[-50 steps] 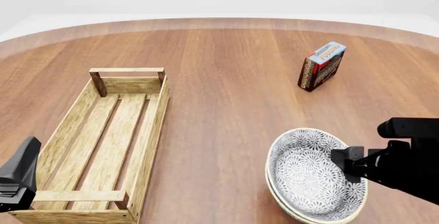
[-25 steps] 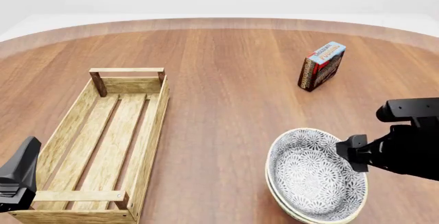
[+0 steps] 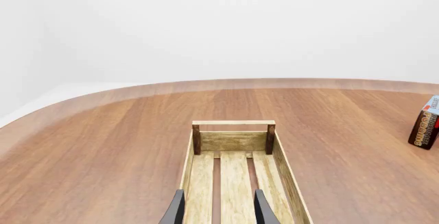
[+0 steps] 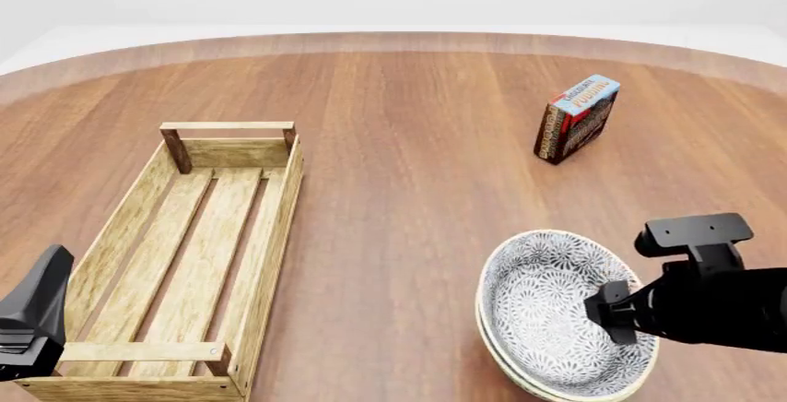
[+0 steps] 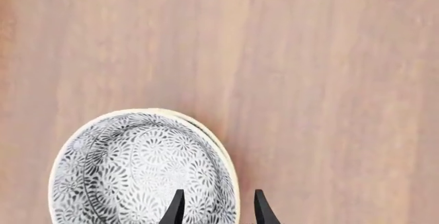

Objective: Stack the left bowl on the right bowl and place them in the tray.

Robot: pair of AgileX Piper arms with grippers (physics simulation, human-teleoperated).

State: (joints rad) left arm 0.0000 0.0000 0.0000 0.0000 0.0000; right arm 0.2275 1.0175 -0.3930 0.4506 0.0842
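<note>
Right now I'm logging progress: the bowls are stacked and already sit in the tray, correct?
Stacked, yes, but not in the tray. The front view shows the bowls on the table, right of the tray, under the right gripper.

floral left bowl (image 4: pixel 559 305) nested in right bowl (image 4: pixel 510 372) (cream rims), wooden tray (image 4: pixel 184 254) well apart

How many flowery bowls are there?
2. They are stacked at the table's near right: the top bowl sits nested inside the bottom bowl, of which only the rim edge shows. The right gripper is at the stack's rim. The tray holds none.
</note>
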